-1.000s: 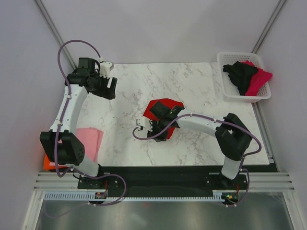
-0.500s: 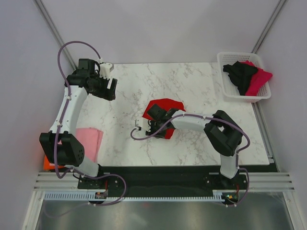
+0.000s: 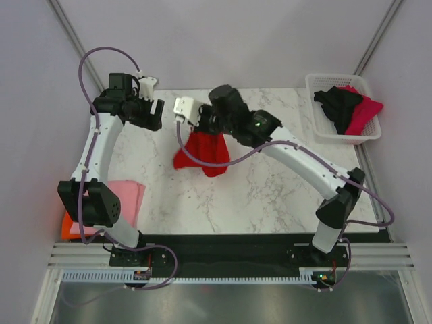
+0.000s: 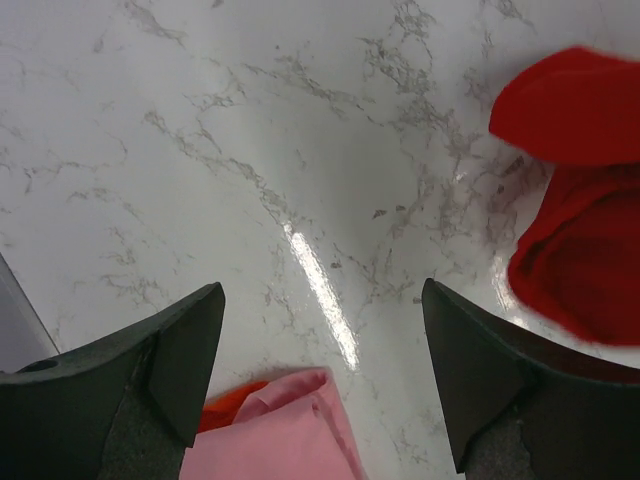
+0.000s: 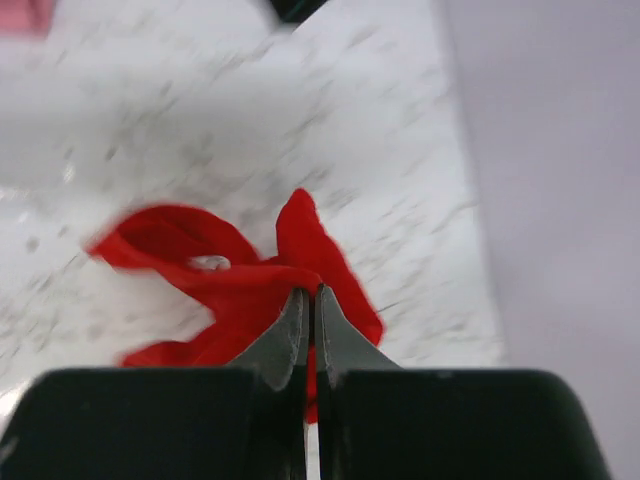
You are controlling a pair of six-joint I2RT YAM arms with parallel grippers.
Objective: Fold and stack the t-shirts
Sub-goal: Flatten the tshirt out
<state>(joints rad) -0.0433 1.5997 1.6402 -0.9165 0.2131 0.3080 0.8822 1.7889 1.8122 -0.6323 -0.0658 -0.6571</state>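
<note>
Item: red t-shirt (image 3: 201,150); bunched and hanging from the right gripper (image 5: 309,295) over the far left-centre of the marble table (image 3: 270,196); whether its lowest fold touches the surface cannot be told.

Right gripper: jaws pinched tight on a thin fold at the top of the red cloth; the rest of the garment droops below in loose loops.

Left gripper (image 4: 322,290): jaws spread wide, nothing between them; only bare marble beneath.

Other stock: pink t-shirt (image 3: 127,199), folded flat at the near left edge; orange t-shirt (image 3: 67,229) showing from under it, off the table's left side; black t-shirt (image 3: 337,104) and magenta t-shirt (image 3: 364,111) heaped unfolded in the white basket (image 3: 317,128) at the far right corner.

Step in hand, as judged: the red shirt is up for opening out, not yet laid flat or folded.

Next move, as judged: a second hold on a hem or shoulder by the free left gripper, so the cloth can be drawn wide and set down smooth; the tangle makes finding an edge the hard part.

Pose: right arm stretched long on a diagonal from its near right base, wrist raised; left arm reaching up the left side, gripper aimed down, just left of the hanging shirt.
</note>
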